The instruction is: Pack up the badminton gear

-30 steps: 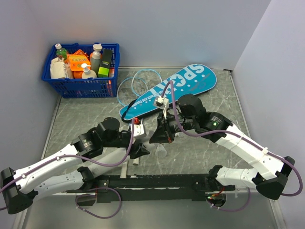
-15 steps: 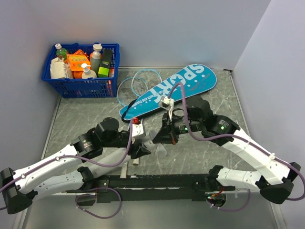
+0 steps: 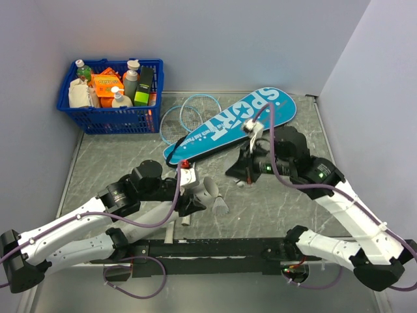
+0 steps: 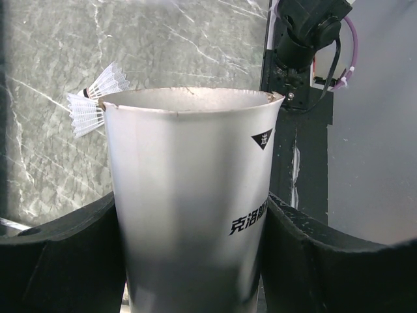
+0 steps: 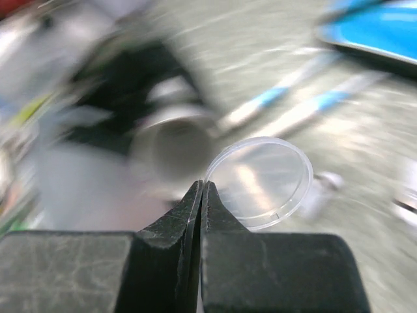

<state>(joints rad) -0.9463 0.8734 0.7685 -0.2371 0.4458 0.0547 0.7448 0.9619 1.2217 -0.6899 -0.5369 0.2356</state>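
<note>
Two rackets (image 3: 195,109): laid on the table (image 3: 117,163) at 12 o'clock in the top view, heads overlapped, just beside the bag; not packed.
bag (image 3: 231,122): teal, "SPORT" print up, laid flat from 12 toward 1 o'clock; open or zipped cannot be told.
tube (image 4: 195,195): silver shuttlecock tube, mouth uncapped, held at table centre; contents not seen.
left gripper (image 3: 195,201): jaws spread wide and clamped on the tube's body.
shuttlecocks (image 4: 107,81): two white ones seen on the table just past the tube's rim, at 10 o'clock in the left wrist view; not loaded.
lid (image 5: 260,182): clear round cap, carried at 2 o'clock of the tube, apart from its mouth.
right gripper (image 5: 202,190): jaws pressed together on the lid's edge.
basket (image 3: 111,117): blue, at 10 o'clock; not part of the job.
progress: judged early. Loading the shuttlecocks, capping the tube and bagging the rackets are left.
</note>
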